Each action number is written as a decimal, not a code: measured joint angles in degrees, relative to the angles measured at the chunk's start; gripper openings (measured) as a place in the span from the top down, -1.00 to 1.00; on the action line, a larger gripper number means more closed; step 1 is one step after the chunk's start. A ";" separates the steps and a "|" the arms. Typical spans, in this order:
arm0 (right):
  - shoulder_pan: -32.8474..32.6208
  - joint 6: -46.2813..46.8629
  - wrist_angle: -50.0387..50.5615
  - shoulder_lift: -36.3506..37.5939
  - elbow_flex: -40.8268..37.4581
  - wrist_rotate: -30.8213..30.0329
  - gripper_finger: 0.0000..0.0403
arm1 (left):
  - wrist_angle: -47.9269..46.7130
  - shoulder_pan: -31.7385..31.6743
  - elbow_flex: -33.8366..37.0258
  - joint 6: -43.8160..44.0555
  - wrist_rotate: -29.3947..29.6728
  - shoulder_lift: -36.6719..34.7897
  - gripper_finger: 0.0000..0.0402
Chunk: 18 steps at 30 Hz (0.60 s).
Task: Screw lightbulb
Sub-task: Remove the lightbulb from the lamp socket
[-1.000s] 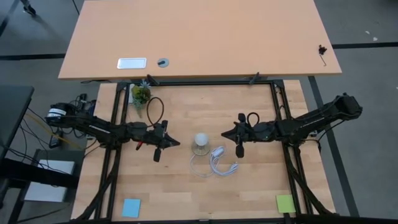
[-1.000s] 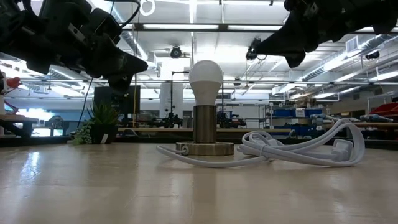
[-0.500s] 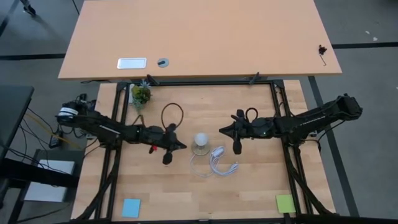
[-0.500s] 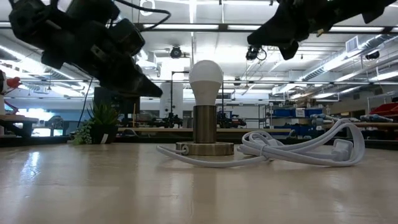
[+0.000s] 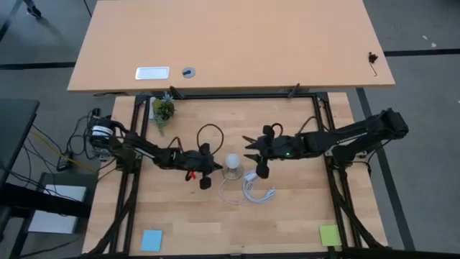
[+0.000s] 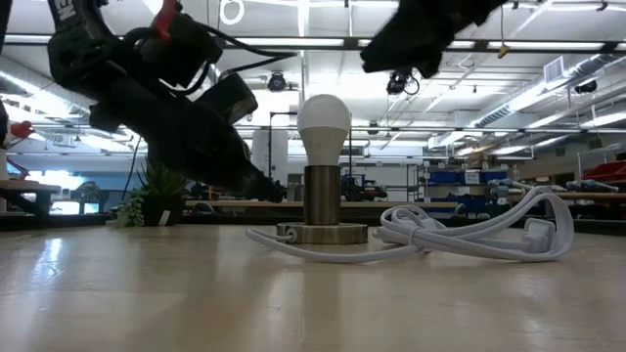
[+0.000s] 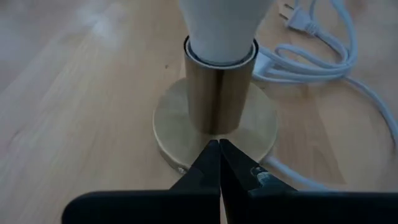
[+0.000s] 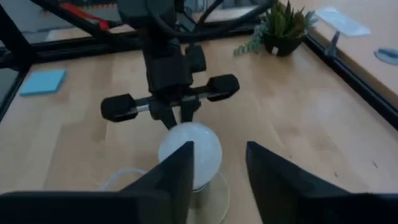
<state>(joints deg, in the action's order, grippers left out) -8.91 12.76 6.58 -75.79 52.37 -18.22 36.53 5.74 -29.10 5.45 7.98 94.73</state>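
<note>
Lightbulb already stands upright in brass socket mid-worktop. Left claw pressed together, tip at socket base. Right claw parted, above bulb, not touching. Turning home appears left; seating depth unclear.

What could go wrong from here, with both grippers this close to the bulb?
1. The shut left gripper points at the brass socket base; a nudge could slide the unanchored lamp.
2. The open right gripper hovers over the lightbulb, apparently off-centre; closing there may tilt the bulb rather than turn it.
3. The white cable lies beside the base and could snag.
</note>
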 joint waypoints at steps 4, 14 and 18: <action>0.65 3.82 8.94 -4.07 9.21 1.60 -0.02 | 4.43 -0.04 -0.08 0.95 1.53 2.65 1.00; 3.29 5.52 35.20 -19.09 34.03 9.33 -0.43 | 6.53 -0.09 -1.33 2.81 4.23 7.68 1.00; 4.43 5.29 44.64 -25.98 42.65 9.70 -0.48 | 7.10 -0.09 -1.59 3.79 4.62 8.39 1.00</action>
<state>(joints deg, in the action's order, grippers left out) -4.47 18.04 51.22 -101.77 95.02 -8.51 43.63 5.65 -30.69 9.23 12.60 103.12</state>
